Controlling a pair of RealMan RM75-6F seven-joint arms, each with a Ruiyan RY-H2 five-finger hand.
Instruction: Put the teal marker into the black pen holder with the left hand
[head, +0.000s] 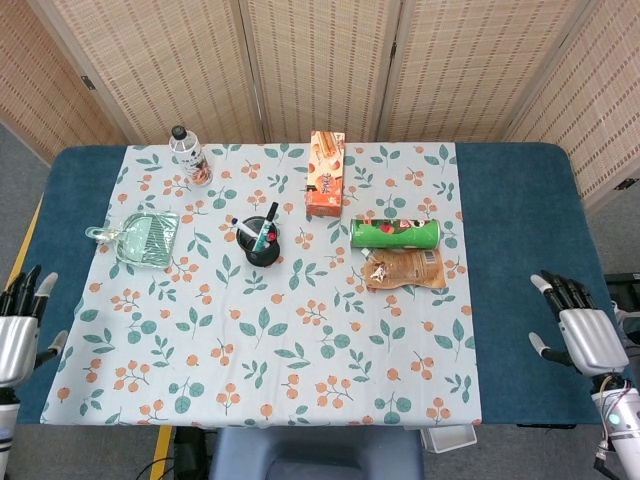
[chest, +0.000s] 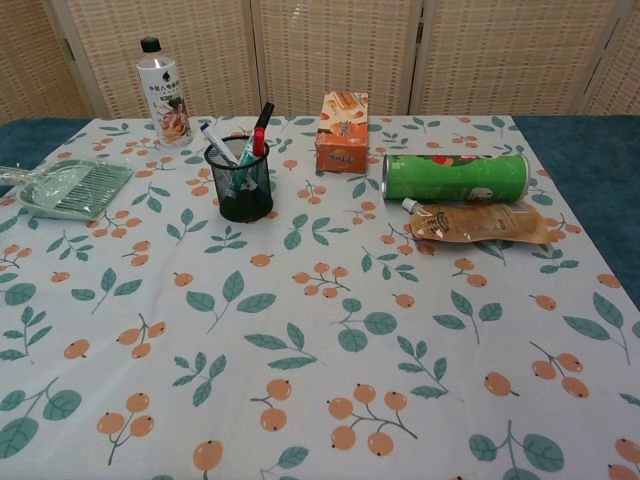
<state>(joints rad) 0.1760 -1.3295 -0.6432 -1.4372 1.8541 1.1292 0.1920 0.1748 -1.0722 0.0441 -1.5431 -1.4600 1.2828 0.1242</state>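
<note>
The teal marker stands in the black pen holder; it is light, rigid, slick. Your left hand and right hand hold nothing, fingers apart.

**Little that can be read**

The bottle at the far left of the table carries a white label with dark printed characters, too small to make out. The orange box has pale lettering low on its front, also illegible. The green can lying on its side and the brown pouch beside it show printed graphics, no readable words.
</note>
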